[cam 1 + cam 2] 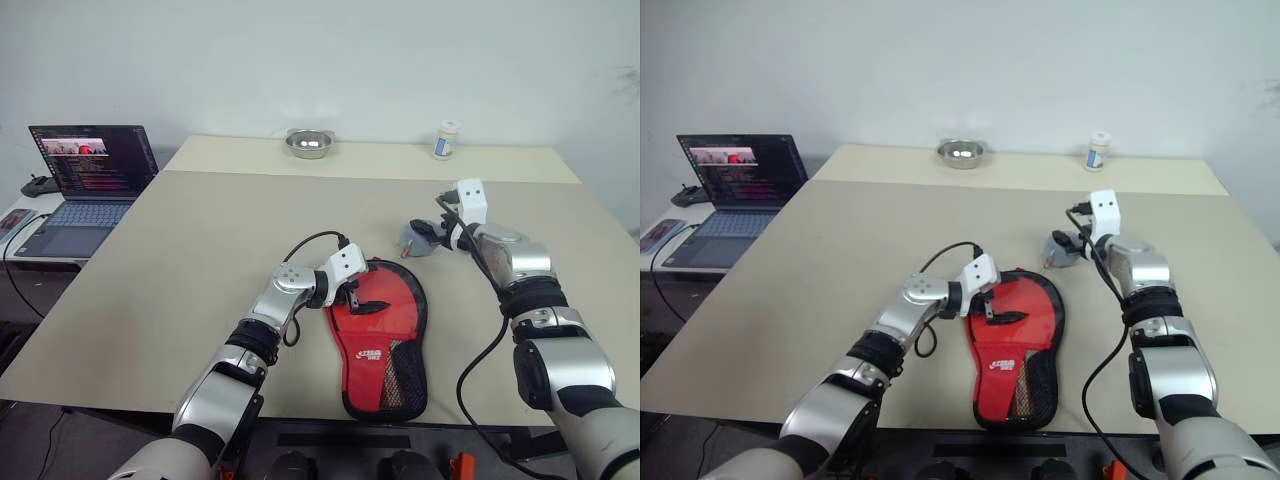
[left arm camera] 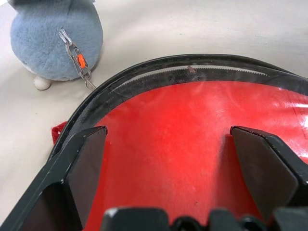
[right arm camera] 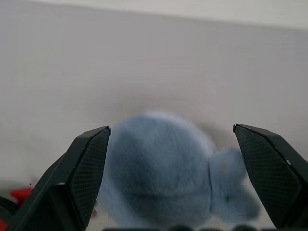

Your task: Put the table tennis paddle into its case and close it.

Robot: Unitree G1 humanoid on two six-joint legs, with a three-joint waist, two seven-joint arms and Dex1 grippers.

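1 chain (image 2: 77,60) on the plush toy (image 2: 53,38), beside the case (image 2: 192,139).

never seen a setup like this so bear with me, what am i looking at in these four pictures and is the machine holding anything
It is a humanoid robot with two silver arms, each ending in a gripper of two black fingers. Two pictures come from cameras in its head, looking down over the arms. The other two come from a camera on each wrist, looking out between that gripper's fingers.

On the beige table lies the soft red and black paddle-shaped case with a white logo. Beside it sits a small blue-grey plush toy with a metal chain. At the far edge stand a steel bowl and a small white jar. A laptop sits off to the side.

Nothing is held. The left gripper is open over the case; the right gripper is open, facing the toy.
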